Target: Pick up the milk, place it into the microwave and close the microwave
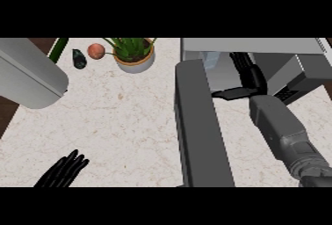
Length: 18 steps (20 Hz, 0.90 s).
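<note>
The open microwave door (198,127) walls the bare counter (123,118) off from the microwave (259,66).

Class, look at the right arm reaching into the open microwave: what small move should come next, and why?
Probably draw the right hand back out of the microwave. The arm reaches inside, and the door stands open beside it; the door cannot swing shut until the arm is out.
</note>
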{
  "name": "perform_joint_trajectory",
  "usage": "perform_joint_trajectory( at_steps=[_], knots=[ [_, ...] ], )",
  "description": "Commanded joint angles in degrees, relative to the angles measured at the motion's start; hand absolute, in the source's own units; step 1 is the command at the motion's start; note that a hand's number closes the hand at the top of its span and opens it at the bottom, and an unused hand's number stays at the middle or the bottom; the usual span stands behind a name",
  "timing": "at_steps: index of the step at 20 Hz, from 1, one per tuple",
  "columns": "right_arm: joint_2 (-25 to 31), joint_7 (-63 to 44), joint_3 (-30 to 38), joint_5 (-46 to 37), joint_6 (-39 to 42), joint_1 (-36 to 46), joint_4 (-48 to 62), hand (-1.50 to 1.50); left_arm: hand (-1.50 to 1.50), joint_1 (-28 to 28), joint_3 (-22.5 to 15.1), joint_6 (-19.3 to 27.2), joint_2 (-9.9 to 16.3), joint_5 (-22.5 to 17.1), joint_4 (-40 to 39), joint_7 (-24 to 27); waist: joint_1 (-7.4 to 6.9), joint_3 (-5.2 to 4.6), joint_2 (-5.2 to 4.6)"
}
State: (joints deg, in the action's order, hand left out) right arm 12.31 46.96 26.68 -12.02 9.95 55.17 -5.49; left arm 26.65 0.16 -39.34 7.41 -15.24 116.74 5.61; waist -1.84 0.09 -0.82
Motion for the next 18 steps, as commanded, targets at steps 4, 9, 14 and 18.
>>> perform_joint_trajectory(
  at_steps=[4,9,14,18],
  knots=[
    [-4.08,6.13,-1.11,0.96,7.33,-10.04,-1.81,-1.5,-1.5,-6.54,-4.57,3.62,-3.9,10.67,-6.28,0.53,2.15,-0.09,0.87],
    [-5.44,7.02,-4.49,-0.36,5.17,-17.48,-5.77,-1.5,1.5,-9.98,-6.22,3.62,-4.33,14.27,-10.99,3.24,2.75,-0.15,1.18],
    [-2.5,8.0,-6.74,-0.89,7.25,-26.45,-10.94,-1.5,1.5,-15.99,-8.17,8.4,-7.34,19.46,-16.79,4.02,4.05,-0.23,1.46],
    [-3.59,9.6,-7.6,0.03,7.27,-34.0,-16.57,-1.5,1.5,-20.51,-10.29,12.3,-7.38,23.19,-22.22,4.52,5.29,-0.32,1.68]
  ],
)
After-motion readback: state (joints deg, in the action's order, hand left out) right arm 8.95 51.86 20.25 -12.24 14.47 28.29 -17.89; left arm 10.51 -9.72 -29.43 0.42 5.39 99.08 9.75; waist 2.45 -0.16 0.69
